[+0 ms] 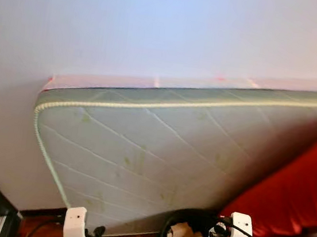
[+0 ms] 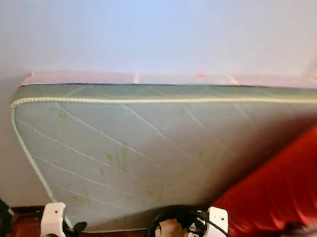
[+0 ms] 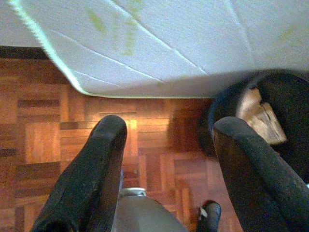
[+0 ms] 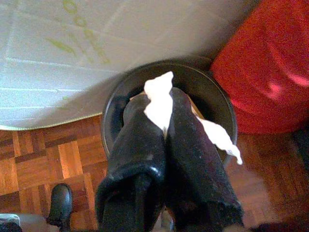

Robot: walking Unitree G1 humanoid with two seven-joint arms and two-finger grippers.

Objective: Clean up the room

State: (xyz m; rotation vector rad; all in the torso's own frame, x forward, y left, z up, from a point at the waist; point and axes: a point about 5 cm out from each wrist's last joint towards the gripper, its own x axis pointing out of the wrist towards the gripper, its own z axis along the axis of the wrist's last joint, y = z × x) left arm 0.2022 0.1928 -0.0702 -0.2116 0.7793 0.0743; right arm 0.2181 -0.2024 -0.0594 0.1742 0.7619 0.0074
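- Leaning against the white wall (image 1: 158,26), a quilted mattress (image 1: 160,147) is seen on its edge above the parquet floor (image 3: 43,140).
- Red bedding (image 1: 294,193) is piled beside it.
- A black bin (image 4: 212,96) stands between them.
- White tissue (image 4: 159,99) is pinched over the bin by the right gripper (image 4: 164,121).
- The left gripper (image 3: 169,130) is held above the floor, jaws spread.

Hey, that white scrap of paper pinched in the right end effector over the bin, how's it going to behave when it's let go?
The crumpled white paper scrap droops past the shut right end effector, so it is probably floppy and light. Released above the round black bin, it would likely flutter rather than drop straight, and might cling to the fingers.
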